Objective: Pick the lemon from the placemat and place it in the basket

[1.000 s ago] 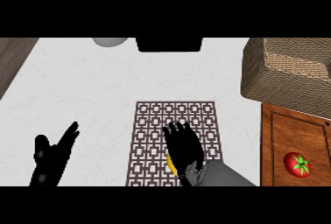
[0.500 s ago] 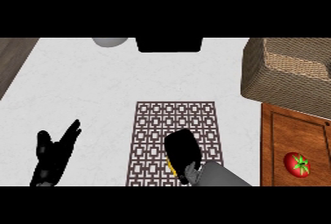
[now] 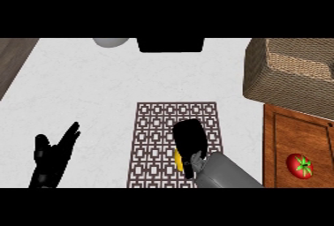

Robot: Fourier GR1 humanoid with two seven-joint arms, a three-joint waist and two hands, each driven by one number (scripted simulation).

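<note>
A yellow lemon (image 3: 176, 160) shows as a thin sliver on the patterned brown placemat (image 3: 157, 128), mostly hidden under my right hand (image 3: 191, 141). That hand lies over the lemon with its fingers curled down round it. The woven basket (image 3: 290, 73) stands at the upper right, well away from the hand. Low at the left, off the placemat, my left hand (image 3: 52, 159) rests open with fingers up.
A red tomato (image 3: 300, 164) lies on a wooden board (image 3: 287, 132) at the right, below the basket. A grey bowl (image 3: 111, 42) and a black object (image 3: 169, 44) sit at the counter's far edge. A dark strip borders the counter's upper left.
My right hand's fingers have curled down over the lemon, from spread straight a second ago. The left hand has barely moved.
</note>
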